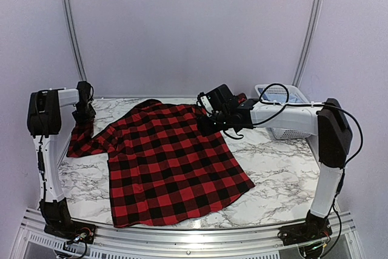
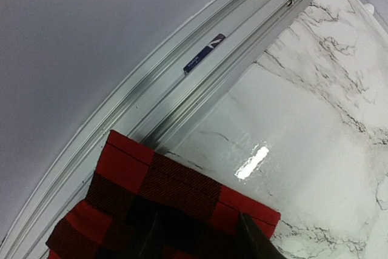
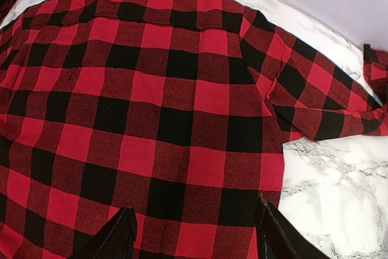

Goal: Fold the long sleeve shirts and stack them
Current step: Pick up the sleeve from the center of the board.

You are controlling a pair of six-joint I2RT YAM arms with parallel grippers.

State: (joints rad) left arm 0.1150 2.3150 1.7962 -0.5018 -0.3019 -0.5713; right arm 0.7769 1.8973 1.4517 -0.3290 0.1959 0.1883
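The red-and-black check shirt (image 1: 170,162) lies spread flat on the marble table, collar toward the back. My left gripper (image 1: 83,114) is at the back left and is part open around the shirt's left sleeve cuff (image 2: 176,186), just above the table. My right gripper (image 1: 207,119) is open and empty just over the shirt's right shoulder edge. In the right wrist view its fingers (image 3: 115,238) straddle the shirt's body (image 3: 151,89), and the other sleeve (image 3: 327,101) lies folded at the right. A bit of pale blue (image 1: 265,94) shows in the basket; I cannot tell if it is the blue shirt.
A white lattice basket (image 1: 291,98) stands at the back right behind my right arm. The marble table (image 1: 285,174) is bare right of the shirt. An aluminium rail (image 2: 200,59) and the curved grey wall bound the back edge near the left gripper.
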